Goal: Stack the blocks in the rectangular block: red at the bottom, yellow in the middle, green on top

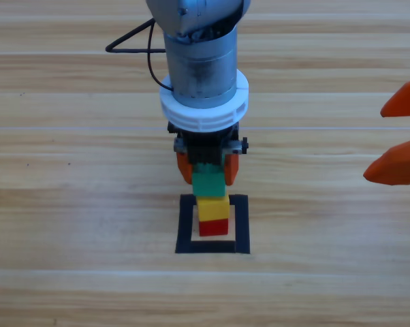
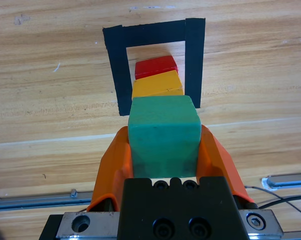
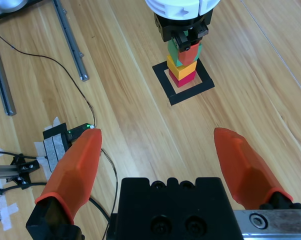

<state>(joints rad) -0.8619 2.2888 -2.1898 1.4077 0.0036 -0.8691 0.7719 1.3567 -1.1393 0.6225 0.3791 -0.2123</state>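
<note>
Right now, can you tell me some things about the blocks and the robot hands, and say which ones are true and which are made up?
1. The left gripper is shut on the green cube. True.
2. The yellow cube sits on the red cube. True.
3. The red cube lies outside the black tape frame. False: it stands inside the frame.
4. The right gripper holds the yellow cube. False: it is open and holds nothing, off at the table's right side.
5. The green cube is at the bottom of the stack. False: it is on top, over the yellow cube.
</note>
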